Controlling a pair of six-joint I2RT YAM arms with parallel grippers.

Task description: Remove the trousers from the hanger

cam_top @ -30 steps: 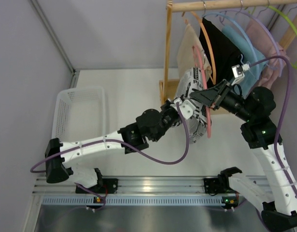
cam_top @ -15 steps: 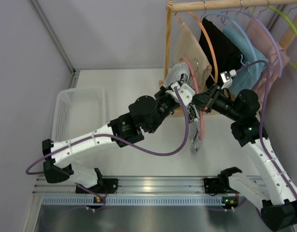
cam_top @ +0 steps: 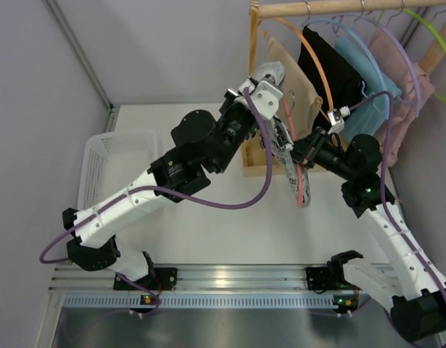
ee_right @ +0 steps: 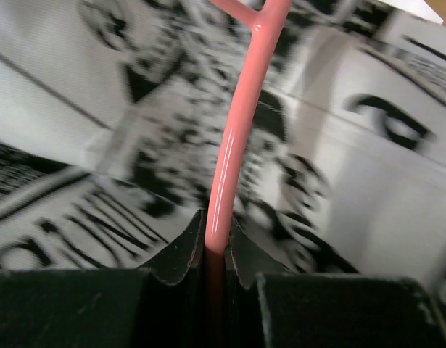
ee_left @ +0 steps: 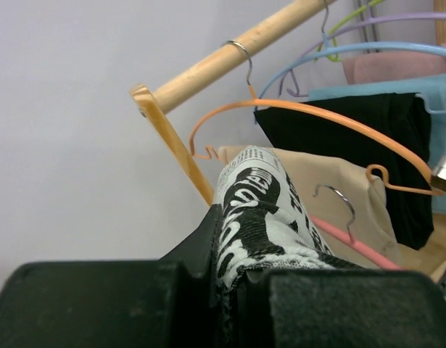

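Observation:
The black-and-white printed trousers [cam_top: 286,156] hang from a pink hanger [cam_top: 300,185] held in the air beside the wooden rack. My left gripper [cam_top: 272,74] is shut on the top of the trousers [ee_left: 262,196], lifted high by the rack post. My right gripper [cam_top: 304,154] is shut on the pink hanger [ee_right: 241,123], with the trousers' print [ee_right: 353,167] filling the view behind it. The hanger's metal hook [ee_left: 337,199] shows free of the rail in the left wrist view.
The wooden rack [cam_top: 253,80] holds several other hangers with beige [cam_top: 299,83], black [cam_top: 331,69], blue and pink garments. A white laundry basket [cam_top: 99,163] stands at the left. A grey wall corner runs along the left.
My left gripper has risen up and back toward the rack, pulling the trousers upward along the pink hanger. My right gripper has shifted slightly left with the hanger.

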